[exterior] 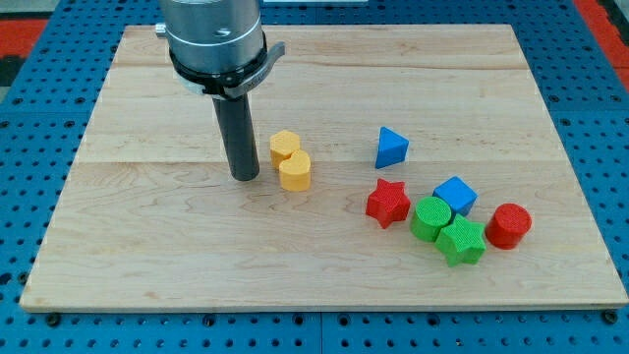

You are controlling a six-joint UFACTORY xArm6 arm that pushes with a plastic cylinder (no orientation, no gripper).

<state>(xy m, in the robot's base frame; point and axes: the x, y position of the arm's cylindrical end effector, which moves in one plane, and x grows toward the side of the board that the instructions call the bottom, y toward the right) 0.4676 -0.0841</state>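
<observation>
My tip (245,177) rests on the wooden board (147,246) left of centre. Just to its right, a small gap away, stand two yellow blocks: a yellow hexagon-like block (285,147) and a yellow heart-shaped block (295,170) touching it in front. The tip touches neither. Farther right lies a blue triangular block (391,147). Lower right holds a cluster: a red star (387,203), a green cylinder (430,216), a blue cube (455,195), a green star (461,241) and a red cylinder (508,225).
The arm's grey round mount (214,39) hangs over the board's top left part. Around the board is a blue perforated table (29,118).
</observation>
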